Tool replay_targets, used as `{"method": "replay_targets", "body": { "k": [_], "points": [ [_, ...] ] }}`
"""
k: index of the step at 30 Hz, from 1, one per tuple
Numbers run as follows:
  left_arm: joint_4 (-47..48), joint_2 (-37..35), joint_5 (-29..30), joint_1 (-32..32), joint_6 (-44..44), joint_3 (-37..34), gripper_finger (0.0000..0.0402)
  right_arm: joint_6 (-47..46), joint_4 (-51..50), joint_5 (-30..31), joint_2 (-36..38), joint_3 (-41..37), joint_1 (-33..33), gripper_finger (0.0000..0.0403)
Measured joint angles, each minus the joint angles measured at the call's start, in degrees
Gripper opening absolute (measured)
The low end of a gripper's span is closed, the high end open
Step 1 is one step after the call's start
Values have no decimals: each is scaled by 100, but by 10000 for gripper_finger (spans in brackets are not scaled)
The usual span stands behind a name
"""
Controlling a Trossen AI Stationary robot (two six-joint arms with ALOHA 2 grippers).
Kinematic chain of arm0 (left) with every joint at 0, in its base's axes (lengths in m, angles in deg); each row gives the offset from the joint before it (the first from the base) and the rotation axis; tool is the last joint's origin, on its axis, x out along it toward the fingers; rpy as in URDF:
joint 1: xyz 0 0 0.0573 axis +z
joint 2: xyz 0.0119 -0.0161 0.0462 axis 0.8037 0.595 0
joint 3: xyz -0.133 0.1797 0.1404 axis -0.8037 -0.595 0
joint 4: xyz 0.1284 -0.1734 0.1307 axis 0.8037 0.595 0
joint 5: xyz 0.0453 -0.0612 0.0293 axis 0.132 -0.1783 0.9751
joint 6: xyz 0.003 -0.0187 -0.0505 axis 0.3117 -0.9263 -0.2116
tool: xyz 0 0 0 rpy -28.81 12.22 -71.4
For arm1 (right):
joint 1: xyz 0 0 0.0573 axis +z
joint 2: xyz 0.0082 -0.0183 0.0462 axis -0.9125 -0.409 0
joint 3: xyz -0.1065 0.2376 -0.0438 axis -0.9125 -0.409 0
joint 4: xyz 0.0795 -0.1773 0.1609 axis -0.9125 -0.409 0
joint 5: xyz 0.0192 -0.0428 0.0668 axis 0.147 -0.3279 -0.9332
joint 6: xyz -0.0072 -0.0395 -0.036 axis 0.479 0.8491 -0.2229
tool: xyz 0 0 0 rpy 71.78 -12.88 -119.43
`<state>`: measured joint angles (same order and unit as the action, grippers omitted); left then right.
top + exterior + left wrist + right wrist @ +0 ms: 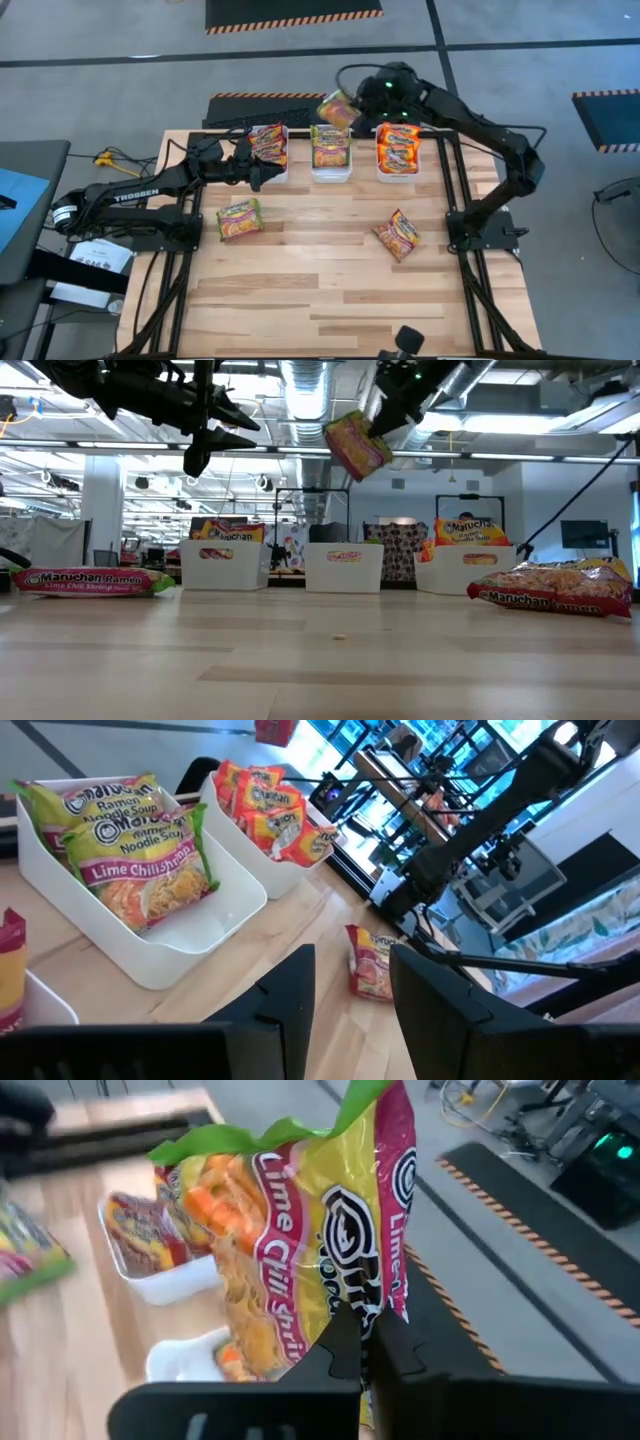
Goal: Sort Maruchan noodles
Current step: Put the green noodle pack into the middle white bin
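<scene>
Three white bins (331, 168) are lined up; two packets (240, 218) are left on the desk (330, 290). One lime packet (337, 108) is pinched shut in the right tool (352, 112); left tool (262, 176) is held half-open, empty.

Glossy crinkled plastic noodle packets (240, 218), smooth white plastic bins (331, 168), matt pale wood tabletop (320, 290)

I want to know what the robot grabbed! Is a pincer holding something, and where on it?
The right pincer is shut on a green-edged Lime Chili noodle packet, pinching one edge, up above the bins. The left pincer is open and holds nothing.
</scene>
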<state>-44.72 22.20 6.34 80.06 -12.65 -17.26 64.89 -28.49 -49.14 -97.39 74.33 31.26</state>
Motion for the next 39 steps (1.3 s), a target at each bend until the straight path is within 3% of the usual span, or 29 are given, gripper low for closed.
{"method": "replay_targets", "body": {
  "k": [7,13,26,39],
  "points": [
    [3,0,2,0,42,0,116,139,-1277,236,-1097,1350,141,11],
    [14,0,-3,0,36,0,116,439,-2008,265,-1776,1939,242,11],
    [209,0,-3,0,25,0,116,862,-2538,544,-2766,1992,621,11],
    [211,0,-7,-1,25,0,116,963,-2290,809,-2780,1776,881,11]
  ]
}}
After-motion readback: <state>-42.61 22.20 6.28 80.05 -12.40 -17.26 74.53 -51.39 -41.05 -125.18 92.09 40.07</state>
